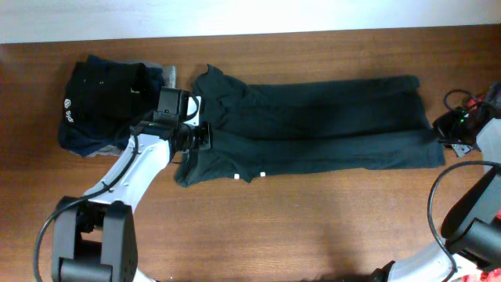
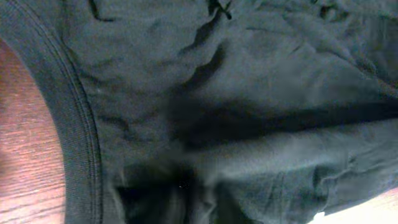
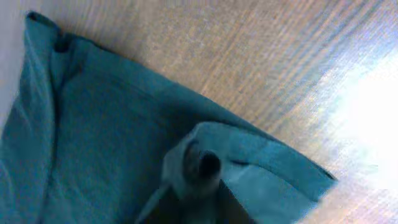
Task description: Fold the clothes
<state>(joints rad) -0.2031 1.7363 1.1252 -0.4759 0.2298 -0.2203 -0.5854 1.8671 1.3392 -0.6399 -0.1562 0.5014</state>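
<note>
Brown wood-grain counter (image 1: 313,227), long dark wrinkled shirt (image 1: 329,129) spread flat across its middle, rumpled heap of clothes (image 1: 106,98) at far left, left tool (image 1: 203,135) over the ribbed collar end, right tool (image 1: 449,131) at the hem corner, both nearly closed.

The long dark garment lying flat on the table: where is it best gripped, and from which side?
Probably the dark garment is best gripped at its end corners, coming in low from each short end. It lies flat and long across the table, so only its edges offer fabric to pinch.
</note>
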